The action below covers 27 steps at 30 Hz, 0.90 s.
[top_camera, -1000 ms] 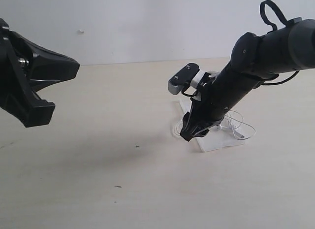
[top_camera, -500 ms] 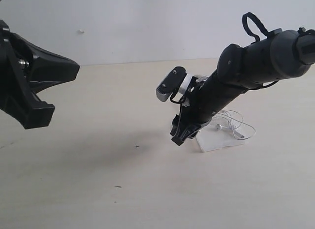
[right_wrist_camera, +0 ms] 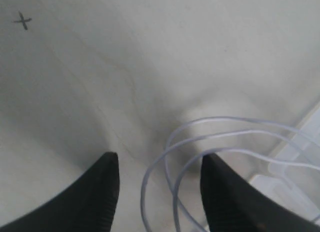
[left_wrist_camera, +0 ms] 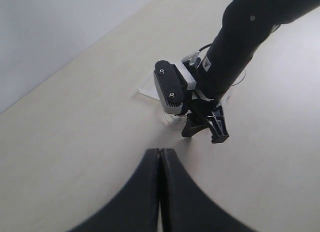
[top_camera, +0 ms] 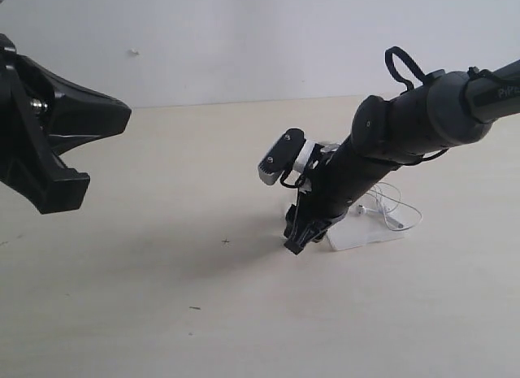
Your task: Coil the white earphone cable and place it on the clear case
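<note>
The case point(top_camera: 367, 235) is lying flat on the table point(top_camera: 162, 280). Part of the cable point(top_camera: 394, 222) is resting on it, and some loops are reaching past its edge onto the table. The table is pale beige, with a white wall point(top_camera: 244, 36) behind. The cable is very thin and white, curling loosely. The right gripper point(right_wrist_camera: 159, 167) is pointing down beside the case, jaws apart, loops lying between them, nothing grasped. The left gripper point(left_wrist_camera: 160, 157) is clenched and empty, well apart.
</note>
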Available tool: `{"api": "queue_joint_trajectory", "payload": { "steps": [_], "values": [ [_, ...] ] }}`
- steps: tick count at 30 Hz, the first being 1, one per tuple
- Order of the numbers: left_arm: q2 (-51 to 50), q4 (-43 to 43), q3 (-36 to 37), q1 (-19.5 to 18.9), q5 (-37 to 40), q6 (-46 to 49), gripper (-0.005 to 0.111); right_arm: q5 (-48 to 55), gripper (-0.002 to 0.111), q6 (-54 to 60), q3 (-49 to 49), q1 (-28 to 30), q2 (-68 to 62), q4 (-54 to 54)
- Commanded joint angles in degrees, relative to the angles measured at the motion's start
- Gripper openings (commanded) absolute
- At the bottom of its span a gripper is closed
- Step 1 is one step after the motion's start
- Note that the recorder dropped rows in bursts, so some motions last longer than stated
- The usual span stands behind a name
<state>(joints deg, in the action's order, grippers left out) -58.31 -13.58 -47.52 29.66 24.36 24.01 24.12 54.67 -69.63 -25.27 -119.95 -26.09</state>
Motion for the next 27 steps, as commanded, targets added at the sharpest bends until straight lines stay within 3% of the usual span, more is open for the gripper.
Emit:
{"api": "queue_joint_trajectory", "payload": {
  "steps": [1,11,27],
  "values": [
    [0.33,-0.73,0.33,0.15,0.02,0.0,0.0,-0.4,0.048,-0.61,0.07,-0.08,-0.33,0.71],
    [0.33,-0.73,0.33,0.15,0.02,0.0,0.0,0.36,0.0,-2.13,0.07,-0.08,0.32,1.7],
    [0.33,-0.62,0.33,0.15,-0.01,0.0,0.0,3.78,0.0,-22.28,0.07,0.04,6.15,23.99]
  ]
}}
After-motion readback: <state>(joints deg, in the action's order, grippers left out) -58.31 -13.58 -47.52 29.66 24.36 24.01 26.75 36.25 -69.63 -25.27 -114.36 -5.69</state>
